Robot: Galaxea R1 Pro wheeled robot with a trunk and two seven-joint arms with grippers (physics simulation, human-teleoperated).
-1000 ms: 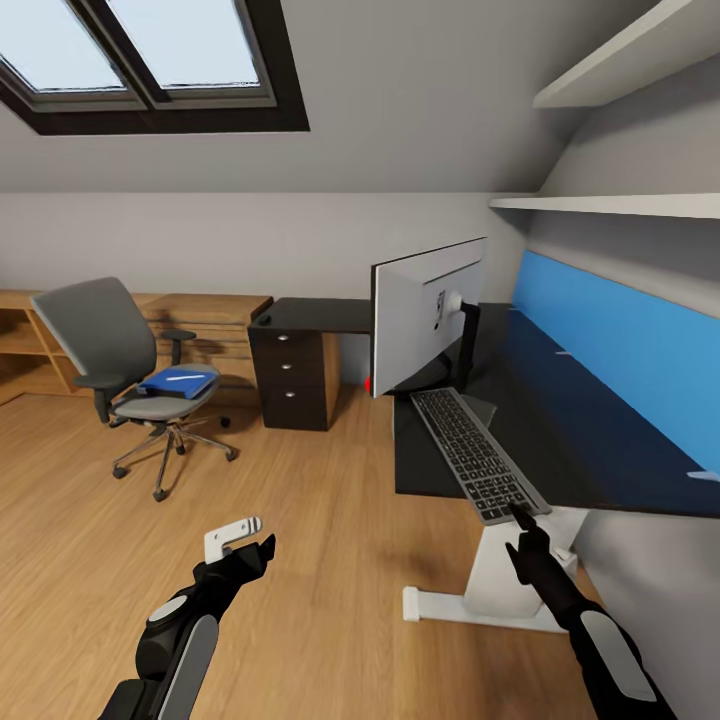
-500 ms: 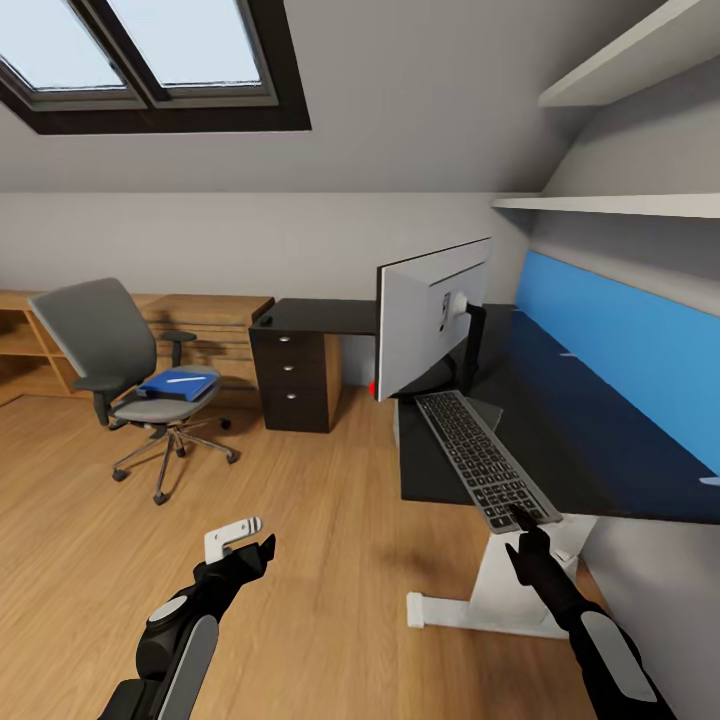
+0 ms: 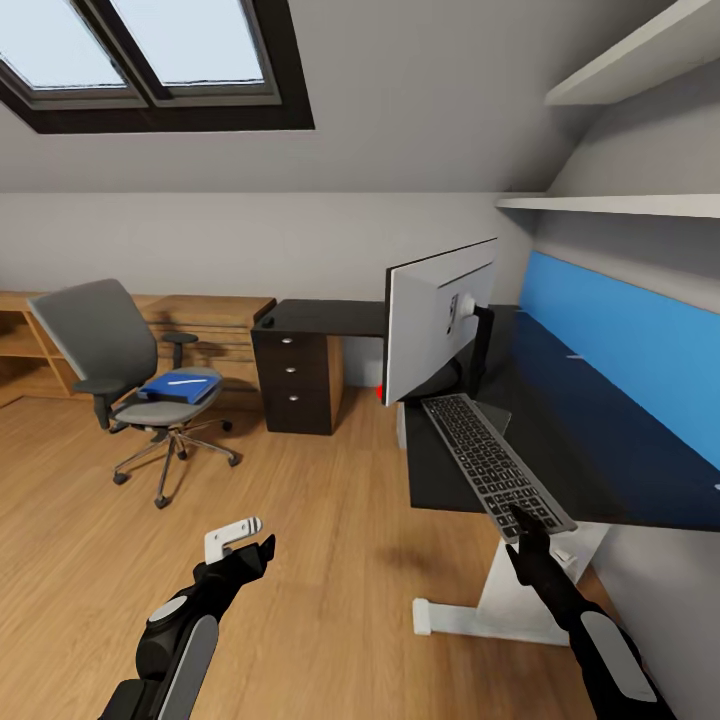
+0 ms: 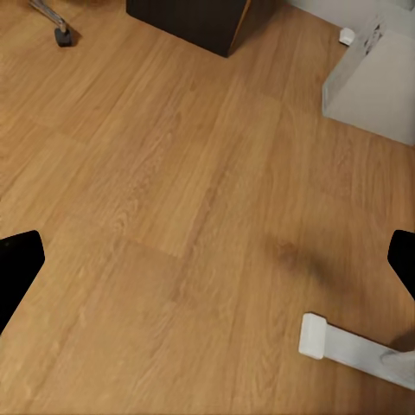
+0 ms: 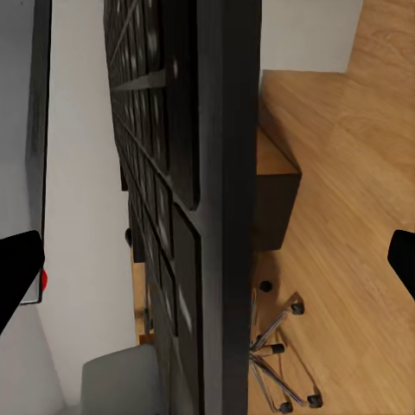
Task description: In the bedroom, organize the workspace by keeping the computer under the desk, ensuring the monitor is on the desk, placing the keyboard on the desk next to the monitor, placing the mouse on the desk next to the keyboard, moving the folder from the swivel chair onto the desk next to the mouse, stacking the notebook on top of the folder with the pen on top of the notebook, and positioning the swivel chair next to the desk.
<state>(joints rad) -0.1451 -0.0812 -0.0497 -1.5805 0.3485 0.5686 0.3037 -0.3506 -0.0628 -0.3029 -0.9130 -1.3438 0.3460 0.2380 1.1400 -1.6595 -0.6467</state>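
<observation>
Right gripper (image 3: 527,520) open around the keyboard (image 3: 495,465) on the black desk (image 3: 600,450); left gripper (image 3: 240,545) spread over wood floor (image 3: 330,560).

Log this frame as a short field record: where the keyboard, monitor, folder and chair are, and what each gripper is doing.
keyboard: on the desk, near end past the front edge
monitor: upright on the desk, behind the keyboard
folder: blue, on the swivel chair seat
swivel chair: apart from the desk, across the floor
right gripper: at the keyboard's near end, open around it
left gripper: open over bare floor, empty
</observation>
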